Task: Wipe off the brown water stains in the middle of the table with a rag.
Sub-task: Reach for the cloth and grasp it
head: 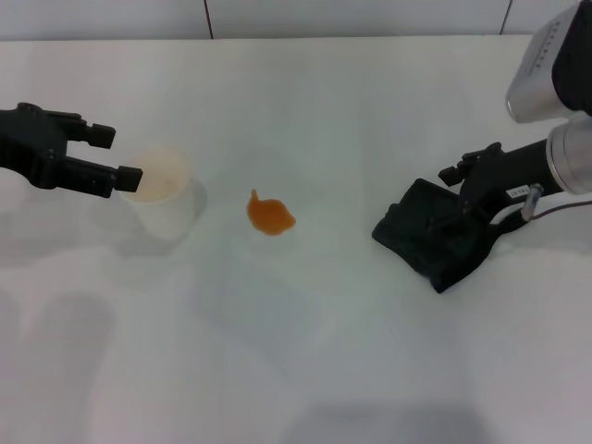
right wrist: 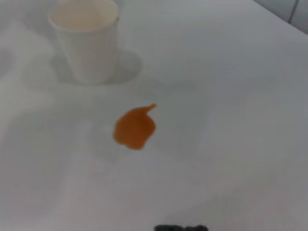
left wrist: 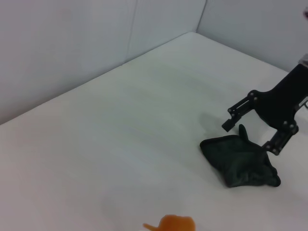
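Note:
The brown water stain [head: 270, 215], a small orange-brown blot with a little tail, lies in the middle of the white table [head: 305, 102]. It also shows in the left wrist view [left wrist: 174, 224] and in the right wrist view [right wrist: 135, 127]. The dark rag [head: 427, 239] lies crumpled on the table to the right of the stain. My right gripper [head: 464, 198] is low over the rag's right part, jaws open, one finger on each side of it [left wrist: 250, 137]. My left gripper [head: 117, 155] is open at the far left, beside the cup.
A white paper cup [head: 165, 192] with pale orange liquid stands left of the stain, its rim right at my left gripper's lower fingertip. It also shows in the right wrist view [right wrist: 86, 41]. A wall [left wrist: 72, 43] borders the table's far edge.

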Robot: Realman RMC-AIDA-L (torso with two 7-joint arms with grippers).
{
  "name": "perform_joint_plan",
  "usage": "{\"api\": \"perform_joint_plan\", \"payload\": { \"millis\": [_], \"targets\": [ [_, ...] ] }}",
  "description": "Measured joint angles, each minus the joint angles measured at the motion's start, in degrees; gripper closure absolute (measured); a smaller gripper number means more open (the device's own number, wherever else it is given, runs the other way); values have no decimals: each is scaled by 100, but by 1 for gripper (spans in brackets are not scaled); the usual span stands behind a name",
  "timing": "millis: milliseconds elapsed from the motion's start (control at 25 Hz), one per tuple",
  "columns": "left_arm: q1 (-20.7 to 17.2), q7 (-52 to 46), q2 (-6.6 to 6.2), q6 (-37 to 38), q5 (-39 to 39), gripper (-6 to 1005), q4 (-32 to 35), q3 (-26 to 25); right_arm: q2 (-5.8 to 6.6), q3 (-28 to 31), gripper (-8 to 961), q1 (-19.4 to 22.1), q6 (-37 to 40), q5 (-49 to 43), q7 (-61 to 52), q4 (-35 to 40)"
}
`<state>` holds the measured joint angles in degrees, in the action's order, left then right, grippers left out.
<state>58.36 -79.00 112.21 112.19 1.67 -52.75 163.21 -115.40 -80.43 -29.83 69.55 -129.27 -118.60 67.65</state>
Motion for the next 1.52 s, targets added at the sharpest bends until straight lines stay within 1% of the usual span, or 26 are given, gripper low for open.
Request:
{"api": "perform_joint_plan", "payload": {
  "millis": [120, 160, 240, 560, 1160, 1360, 1520],
  "targets": [
    [9, 3, 18, 0, 0, 106, 2, 0, 0, -45, 189, 43, -61, -9, 3, -7],
    [20, 4, 51, 0, 0, 106, 2, 0, 0, -49, 190, 50, -60, -11, 5, -11],
    [23, 4, 62, -1, 0, 106, 2, 0, 0, -54, 190, 60, -35, -19, 7, -41],
    [26, 8, 79, -9, 0, 106, 2, 0, 9, -139, 192, 132, 0, -27, 11, -121],
    [10, -16, 92, -4, 0, 105, -3, 0, -5, -290, 196, 87, -60, -26, -34, -244],
    [18, -35, 92, -1, 0, 105, -27, 0, -10, -289, 406, 76, -79, -20, -51, -282],
    [21, -50, 91, 4, 0, 105, -41, 0, -9, -289, 472, 75, -82, -8, -53, -284]
  ]
}}
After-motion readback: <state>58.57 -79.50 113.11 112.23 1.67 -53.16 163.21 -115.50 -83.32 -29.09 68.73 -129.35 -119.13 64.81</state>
